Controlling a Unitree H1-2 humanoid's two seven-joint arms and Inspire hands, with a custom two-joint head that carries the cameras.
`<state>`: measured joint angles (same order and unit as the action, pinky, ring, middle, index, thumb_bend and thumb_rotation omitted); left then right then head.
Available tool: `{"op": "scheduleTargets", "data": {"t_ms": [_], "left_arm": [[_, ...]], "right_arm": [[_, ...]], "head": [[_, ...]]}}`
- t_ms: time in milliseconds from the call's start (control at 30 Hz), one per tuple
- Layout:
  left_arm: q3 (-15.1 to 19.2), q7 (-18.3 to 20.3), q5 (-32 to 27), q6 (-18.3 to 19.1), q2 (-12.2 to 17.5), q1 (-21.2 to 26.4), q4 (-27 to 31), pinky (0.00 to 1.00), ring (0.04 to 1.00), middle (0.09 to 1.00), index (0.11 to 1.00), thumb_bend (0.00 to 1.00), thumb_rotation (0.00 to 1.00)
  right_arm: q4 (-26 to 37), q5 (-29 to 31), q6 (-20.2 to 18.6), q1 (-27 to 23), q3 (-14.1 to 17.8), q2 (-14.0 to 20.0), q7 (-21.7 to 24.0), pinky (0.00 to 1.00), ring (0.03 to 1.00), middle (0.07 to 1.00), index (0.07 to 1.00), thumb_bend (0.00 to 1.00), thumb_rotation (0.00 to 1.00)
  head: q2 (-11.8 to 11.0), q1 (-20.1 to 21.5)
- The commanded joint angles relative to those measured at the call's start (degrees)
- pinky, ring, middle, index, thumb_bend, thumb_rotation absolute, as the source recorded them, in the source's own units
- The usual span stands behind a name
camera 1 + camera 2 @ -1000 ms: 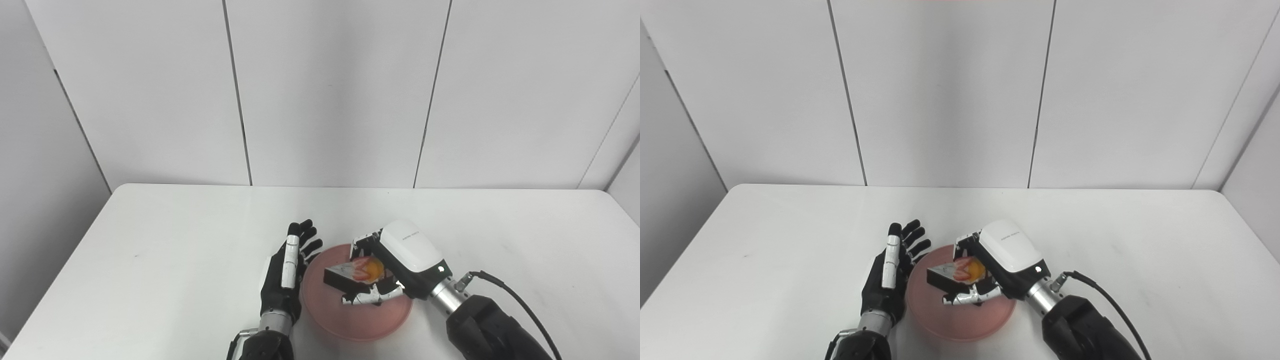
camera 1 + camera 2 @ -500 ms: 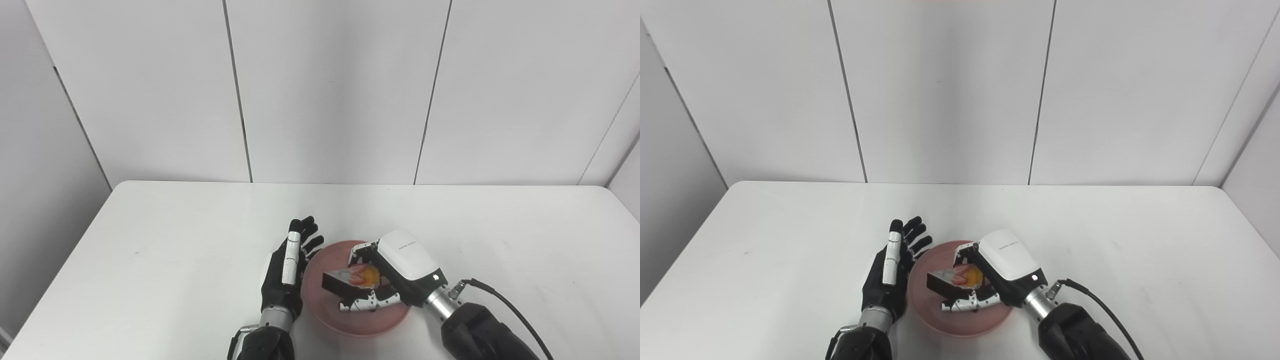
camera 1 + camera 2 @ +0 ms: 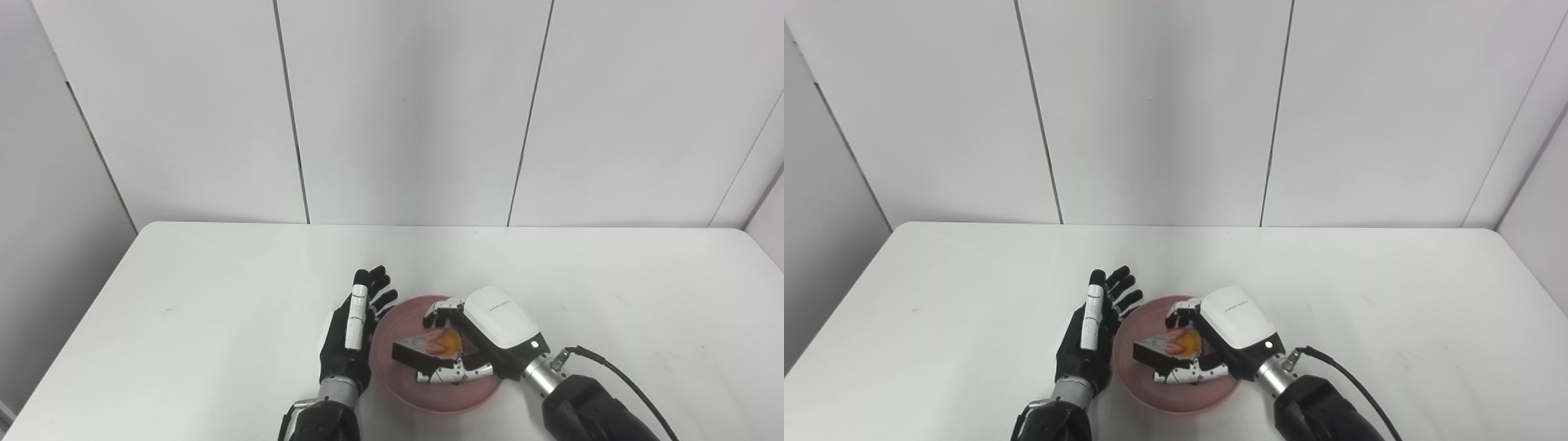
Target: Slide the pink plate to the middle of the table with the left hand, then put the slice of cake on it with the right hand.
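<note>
A pink plate [image 3: 442,397] lies near the table's front edge, about midway across. On or just above its middle is the slice of cake [image 3: 422,350]: dark sides, a pale top, red and orange fruit. My right hand [image 3: 493,331], with its white back facing up, is shut on the slice of cake, with its fingers over the far side and its thumb under the near side. I cannot tell whether the slice touches the plate. My left hand [image 3: 349,337] stands open and edge-on beside the plate's left rim, fingers pointing away from me.
The white table [image 3: 214,294] stretches wide to the left, right and back. Grey wall panels [image 3: 404,110] rise behind its far edge. A black cable [image 3: 618,367] trails from my right wrist.
My right hand has come down toward me with the cake, bringing it low over the plate. My left hand has stayed beside the rim. The camera view shifted slightly.
</note>
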<state>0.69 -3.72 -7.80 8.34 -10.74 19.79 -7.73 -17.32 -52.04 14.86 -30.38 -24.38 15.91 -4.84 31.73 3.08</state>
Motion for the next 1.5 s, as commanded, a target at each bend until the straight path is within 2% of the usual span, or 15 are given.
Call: {"op": "scheduleTargets", "data": {"t_ms": [0,100,233,367,500,600,700,833,933,1033,1100,1200,1333,1467], "left_arm": [[-0.3,0.6,0.0,-0.3,0.0,0.7,1.8,0.81,0.837,0.876,0.807,0.85,0.91],[-0.3,0.7,0.0,-0.3,0.1,0.7,1.8,0.81,0.839,0.878,0.811,0.84,0.91],[-0.1,1.0,-0.6,-0.3,0.1,0.7,1.8,0.82,0.841,0.881,0.810,0.84,0.90],[0.2,1.1,-1.0,0.0,0.1,0.7,2.0,0.82,0.844,0.884,0.809,0.83,0.89],[0.3,1.1,-1.1,0.4,0.1,0.6,2.4,0.82,0.842,0.882,0.808,0.83,0.89],[0.3,1.2,-1.2,0.7,0.1,0.5,2.9,0.82,0.844,0.883,0.809,0.83,0.89],[0.5,0.9,-0.9,0.3,0.0,0.4,3.0,0.82,0.844,0.874,0.804,0.83,0.88],[0.3,0.5,0.2,-0.9,0.0,0.0,2.9,0.83,0.848,0.864,0.821,0.83,0.88],[-0.4,-0.3,2.8,-2.7,0.4,-0.3,2.8,0.88,0.865,0.874,0.850,0.84,0.90],[-1.2,-0.6,5.5,-5.7,1.2,-0.9,1.8,0.92,0.888,0.891,0.903,0.82,0.93],[-1.9,-0.7,7.6,-8.4,1.9,-1.3,1.0,0.93,0.905,0.907,0.942,0.78,0.94],[-3.4,-1.6,12.1,-13.6,3.4,-2.0,-1.2,0.94,0.924,0.937,0.976,0.71,0.97],[-4.9,-3.1,16.6,-18.7,5.2,-2.3,-4.8,0.96,0.954,0.965,0.987,0.73,0.95],[-6.0,-4.8,20.7,-22.0,6.6,-2.4,-7.4,0.96,0.963,0.991,1.000,0.74,0.94]], "right_arm": [[1.9,0.0,1.0,-0.7,0.8,0.5,-2.9,0.54,0.633,0.690,0.665,0.67,0.94],[2.9,0.0,0.9,-0.3,1.0,0.5,-3.5,0.58,0.659,0.709,0.687,0.69,0.95],[4.4,-0.8,0.6,0.5,1.4,0.5,-5.1,0.57,0.654,0.705,0.690,0.70,0.91],[7.7,-0.4,-0.6,2.0,2.6,0.5,-4.8,0.57,0.649,0.705,0.685,0.70,0.89],[12.0,1.8,-0.2,4.5,5.7,-0.3,-6.8,0.54,0.625,0.690,0.663,0.68,0.84],[14.5,4.3,-0.7,6.2,8.0,-1.5,-6.6,0.51,0.612,0.683,0.653,0.67,0.80],[15.2,15.1,-0.5,9.2,12.6,-5.7,-7.0,0.53,0.634,0.681,0.642,0.67,0.77],[14.9,24.1,-1.3,11.9,16.2,-9.9,-5.9,0.62,0.688,0.708,0.674,0.63,0.87],[12.7,33.8,-1.1,13.5,19.1,-13.7,-5.2,0.63,0.714,0.732,0.700,0.62,0.88],[11.2,45.8,-5.0,14.6,23.2,-18.3,-3.5,0.69,0.764,0.787,0.764,0.63,0.93],[10.5,52.3,-7.0,14.7,25.7,-20.4,-2.7,0.75,0.812,0.847,0.839,0.68,0.96],[8.6,56.0,-6.5,14.5,27.5,-21.1,-1.9,0.86,0.900,0.936,0.930,0.74,1.00],[7.2,57.9,-6.5,14.3,27.9,-21.0,-1.1,0.90,0.919,0.954,0.951,0.75,1.00],[6.4,58.2,-7.3,14.5,27.9,-21.1,-1.2,0.91,0.919,0.953,0.941,0.75,1.00]], "head": [[0.0,-0.1],[0.1,-0.1],[-0.1,0.0],[0.0,0.1],[0.2,0.0],[0.3,0.2],[0.4,0.2],[0.6,0.1],[0.9,0.0],[0.9,0.1],[1.0,0.1],[1.0,0.1],[1.0,0.1],[1.0,0.1]]}}
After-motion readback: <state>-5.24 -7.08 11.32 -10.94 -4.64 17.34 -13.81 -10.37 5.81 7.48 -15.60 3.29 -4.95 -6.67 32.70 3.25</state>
